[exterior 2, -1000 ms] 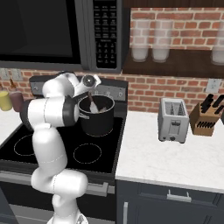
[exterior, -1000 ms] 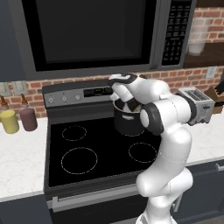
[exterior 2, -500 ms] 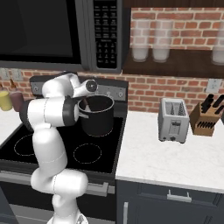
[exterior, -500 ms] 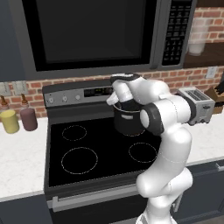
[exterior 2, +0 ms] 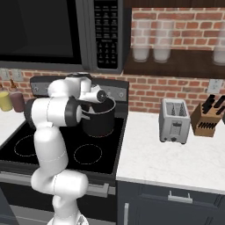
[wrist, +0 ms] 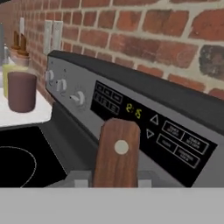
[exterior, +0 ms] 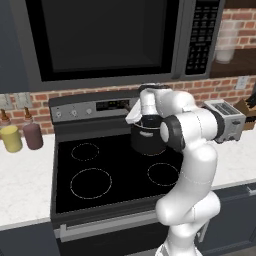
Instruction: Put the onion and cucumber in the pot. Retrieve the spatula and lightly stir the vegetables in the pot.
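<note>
At the far left of the counter stand a yellow cylindrical jar (exterior: 11, 138) and a maroon cylindrical jar (exterior: 33, 135), both untouched, left of the black glass stovetop (exterior: 107, 172). Further right, on the back right burner, sits the dark grey straight-sided metal pot (exterior: 147, 139). Compared with 1 second ago, the white arm has dropped its two-finger gripper (exterior: 134, 114) from above the rim toward the pot's back left edge, so the stirring step looks underway. At the right stands the silver toaster (exterior: 224, 120). The left base view shows the hand beside the pot; the right base view shows the pot's open mouth (exterior 2: 99, 107), contents too dark to tell. The hand view alone shows the reddish-brown wooden spatula handle (wrist: 117, 152) clamped between the closed fingertips (wrist: 82, 183), with the stove's control panel (wrist: 144, 116) behind.
</note>
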